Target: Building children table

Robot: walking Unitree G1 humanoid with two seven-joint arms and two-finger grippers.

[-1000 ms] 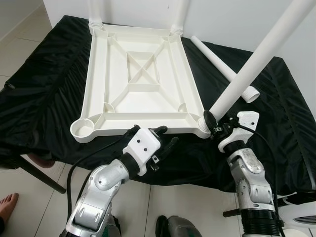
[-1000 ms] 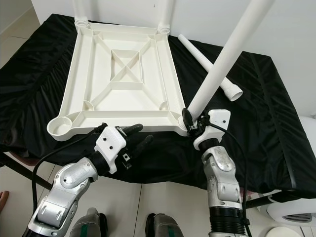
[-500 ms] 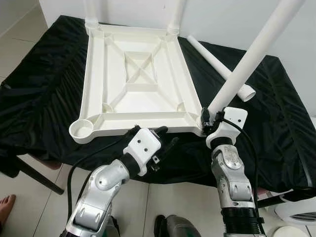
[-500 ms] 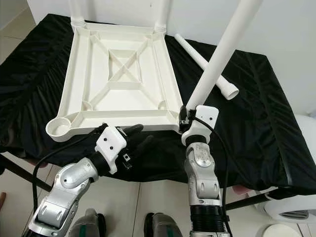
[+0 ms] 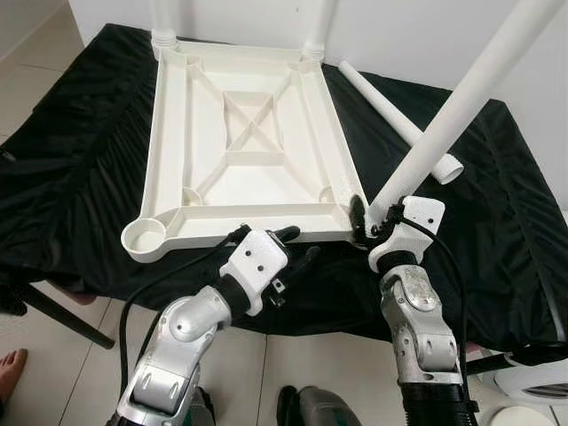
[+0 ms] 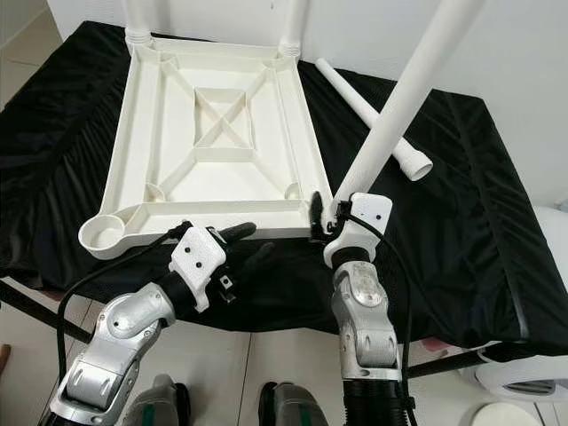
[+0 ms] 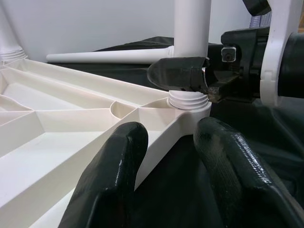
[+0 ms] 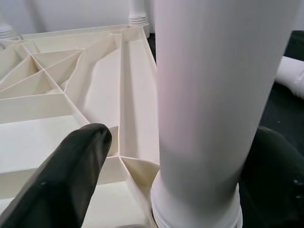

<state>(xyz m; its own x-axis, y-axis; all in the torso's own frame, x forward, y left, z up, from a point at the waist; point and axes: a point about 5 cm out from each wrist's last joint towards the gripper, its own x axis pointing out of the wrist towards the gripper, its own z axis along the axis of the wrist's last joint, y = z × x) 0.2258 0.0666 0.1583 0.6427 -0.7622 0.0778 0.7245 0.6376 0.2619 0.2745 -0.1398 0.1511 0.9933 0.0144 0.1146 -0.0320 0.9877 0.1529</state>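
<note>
A white children's tabletop (image 5: 240, 211) lies upside down on a black cloth (image 5: 80, 151). Two white legs (image 5: 321, 22) stand in its far corners. My right gripper (image 5: 373, 220) is open around a third white leg (image 5: 453, 106), low down by its threaded end (image 7: 189, 99). That end sits at the near right corner socket, and the leg leans up to the right. The near left socket (image 5: 144, 238) holds nothing. My left gripper (image 5: 298, 244) is open just in front of the tabletop's near edge, its fingers (image 7: 109, 180) pointing at the near right corner with nothing between them.
A fourth loose leg (image 5: 399, 120) lies on the cloth at the back right. The cloth-covered table ends just before my arms, with tiled floor below. A person's foot (image 5: 11, 368) is at the lower left. A white object (image 5: 532, 390) stands on the floor at the lower right.
My right arm has moved left and in toward the near right corner, where the leg's threaded end was already in the socket. The left gripper has stayed put.
</note>
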